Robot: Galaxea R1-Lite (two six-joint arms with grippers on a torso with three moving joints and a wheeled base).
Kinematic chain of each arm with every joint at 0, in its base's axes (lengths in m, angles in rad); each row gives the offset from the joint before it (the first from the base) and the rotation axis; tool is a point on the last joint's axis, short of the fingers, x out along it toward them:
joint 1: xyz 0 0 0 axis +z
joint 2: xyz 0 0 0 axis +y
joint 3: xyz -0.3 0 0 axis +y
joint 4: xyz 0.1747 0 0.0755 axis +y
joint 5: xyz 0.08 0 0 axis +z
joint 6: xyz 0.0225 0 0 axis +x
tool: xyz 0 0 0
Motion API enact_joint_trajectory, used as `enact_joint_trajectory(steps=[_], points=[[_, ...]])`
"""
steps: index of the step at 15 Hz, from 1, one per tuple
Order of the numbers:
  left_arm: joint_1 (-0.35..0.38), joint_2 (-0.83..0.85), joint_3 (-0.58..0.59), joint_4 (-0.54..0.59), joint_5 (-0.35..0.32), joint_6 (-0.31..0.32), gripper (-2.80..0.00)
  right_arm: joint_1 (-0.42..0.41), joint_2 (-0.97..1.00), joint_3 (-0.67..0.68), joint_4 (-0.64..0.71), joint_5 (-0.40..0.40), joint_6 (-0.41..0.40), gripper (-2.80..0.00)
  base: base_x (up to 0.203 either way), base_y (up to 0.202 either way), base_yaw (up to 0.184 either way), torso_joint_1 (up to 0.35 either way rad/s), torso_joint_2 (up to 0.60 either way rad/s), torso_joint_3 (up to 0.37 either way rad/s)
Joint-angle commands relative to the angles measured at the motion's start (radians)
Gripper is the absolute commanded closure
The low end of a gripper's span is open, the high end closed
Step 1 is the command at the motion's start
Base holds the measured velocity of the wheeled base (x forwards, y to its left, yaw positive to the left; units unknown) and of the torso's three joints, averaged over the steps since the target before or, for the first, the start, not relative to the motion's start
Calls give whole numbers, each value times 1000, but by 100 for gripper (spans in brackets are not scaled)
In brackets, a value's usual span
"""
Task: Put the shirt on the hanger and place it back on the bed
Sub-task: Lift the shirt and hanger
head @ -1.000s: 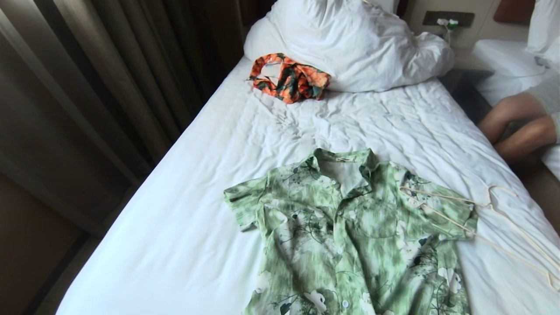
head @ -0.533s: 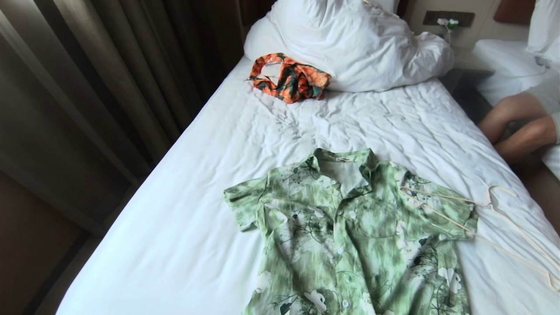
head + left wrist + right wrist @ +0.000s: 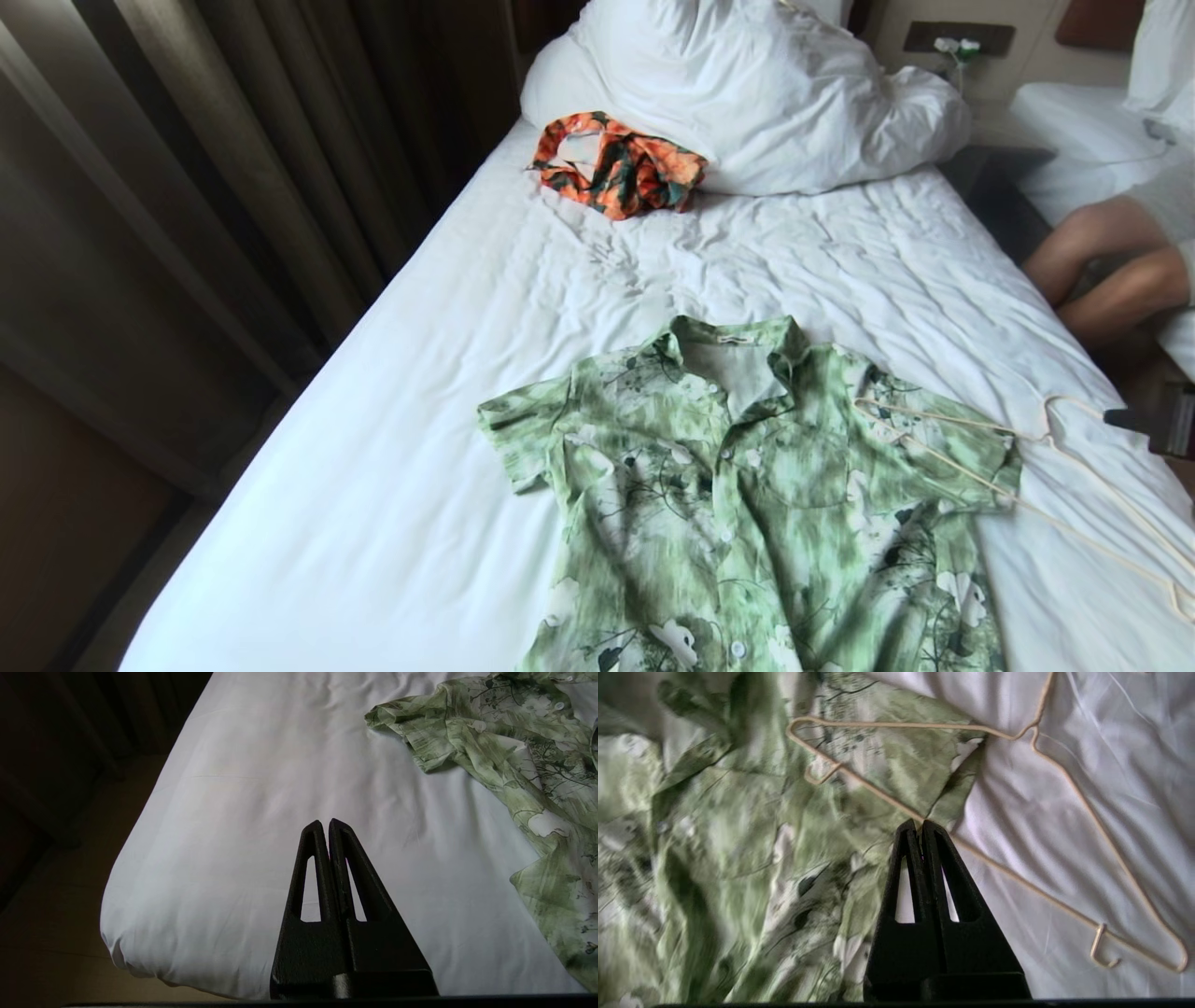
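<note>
A: Largest first: what do I see?
B: The bed (image 3: 392, 485), white sheet wrinkled, carries the shirt (image 3: 747, 504) spread flat, collar towards the pillow (image 3: 747, 93).

A: And the hanger?
B: The hanger (image 3: 1018, 467) lies on the bed; one end rests on the shirt's sleeve, its hook points away.

A: My hands?
B: The right hand (image 3: 920, 823) hangs above the hanger's bar, fingers pressed together, empty. The left hand (image 3: 324, 823) hangs over bare sheet, likewise narrow and empty.
</note>
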Motion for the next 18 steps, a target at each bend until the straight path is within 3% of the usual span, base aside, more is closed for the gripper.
enact_joint_trajectory(steps=[1,8,9,11,13,18], points=[[1,-2,2,0,1,0,0,-86,228,-119,36,26,-13,0,0,0,0,0,0,0],[1,-2,2,0,1,0,0,-365,564,-620,661,195,-292,0,0,0,0,0,0,0],[1,-2,2,0,1,0,0,-399,601,-656,711,231,-330,-280,0,0,0,0,0,0],[1,-2,2,0,1,0,0,-438,642,-672,746,345,-387,-280,0,0,0,0,0,0],[1,-2,2,0,1,0,0,-457,682,-706,782,402,-437,-280,0,0,0,0,0,0],[1,-2,2,0,1,0,0,-485,851,-1020,1123,533,-491,-280,0,0,0,0,0,0]])
